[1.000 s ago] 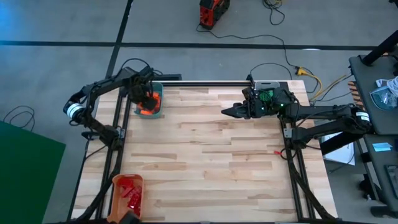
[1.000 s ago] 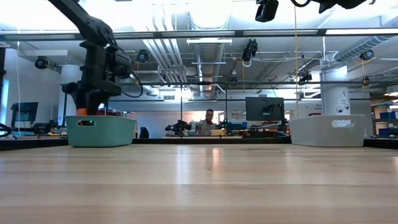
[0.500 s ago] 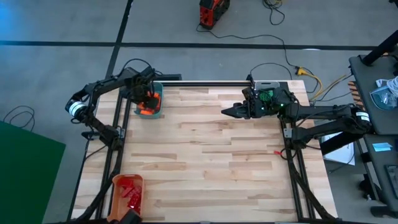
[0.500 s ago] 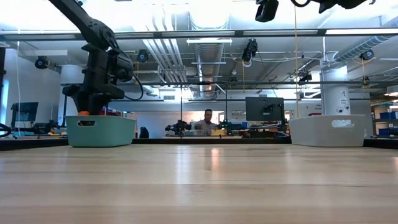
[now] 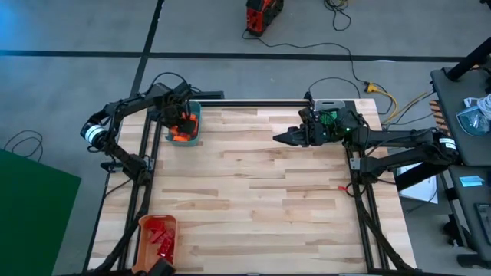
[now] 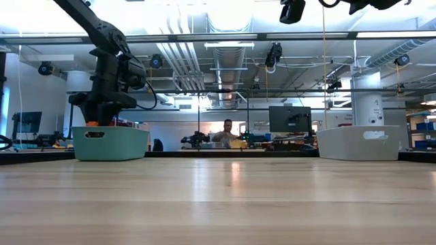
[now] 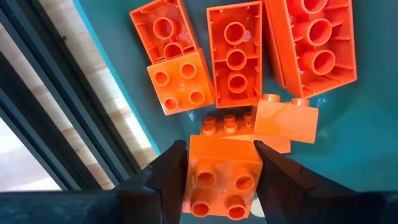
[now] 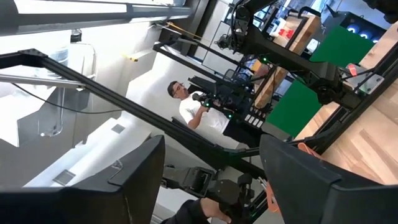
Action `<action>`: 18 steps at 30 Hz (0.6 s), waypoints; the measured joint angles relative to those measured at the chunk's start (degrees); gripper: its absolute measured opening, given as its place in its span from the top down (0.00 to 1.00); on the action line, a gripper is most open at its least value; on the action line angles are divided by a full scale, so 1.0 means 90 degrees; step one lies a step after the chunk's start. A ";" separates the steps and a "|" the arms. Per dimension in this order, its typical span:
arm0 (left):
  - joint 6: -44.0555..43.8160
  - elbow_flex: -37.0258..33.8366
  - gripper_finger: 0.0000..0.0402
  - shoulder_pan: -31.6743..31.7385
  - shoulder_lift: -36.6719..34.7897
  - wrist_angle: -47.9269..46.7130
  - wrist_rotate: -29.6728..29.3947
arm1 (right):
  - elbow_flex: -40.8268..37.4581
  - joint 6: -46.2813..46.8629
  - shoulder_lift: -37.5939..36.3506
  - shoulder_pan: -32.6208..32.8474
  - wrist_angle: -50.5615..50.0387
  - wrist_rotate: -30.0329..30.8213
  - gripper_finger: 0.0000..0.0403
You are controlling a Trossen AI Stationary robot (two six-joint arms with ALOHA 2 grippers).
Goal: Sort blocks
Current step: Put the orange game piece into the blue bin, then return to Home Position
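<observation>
Blocks [image 7: 236, 53]: seven orange ones in the teal bin [image 7: 367, 143], left gripper [image 7: 222, 171] pointing straight down, clamped on one. Right gripper [image 5: 282, 137] hovers mid-table, fingers apart.

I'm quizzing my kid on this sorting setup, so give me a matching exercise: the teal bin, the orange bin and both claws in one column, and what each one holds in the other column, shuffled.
1. teal bin
2. orange bin
3. left claw
4. right claw

A. red blocks
B. grips one orange block
C. loose orange blocks
D. nothing, open above the bare tabletop

Pairs: 1-C, 2-A, 3-B, 4-D
</observation>
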 joint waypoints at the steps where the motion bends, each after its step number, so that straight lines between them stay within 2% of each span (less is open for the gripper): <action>1: -0.0002 0.0000 0.62 0.0000 0.0000 0.0000 0.0000 | 0.0000 0.0000 0.0000 0.0000 0.0000 -0.0001 0.36; 11: 0.0019 0.0000 0.61 0.0000 0.0000 0.0012 -0.0005 | 0.0000 -0.0024 0.0000 0.0000 -0.0001 0.0000 0.36; 18: 0.0018 0.0000 0.44 0.0000 0.0000 0.0012 -0.0046 | 0.0000 -0.0028 0.0000 0.0001 -0.0001 -0.0002 0.36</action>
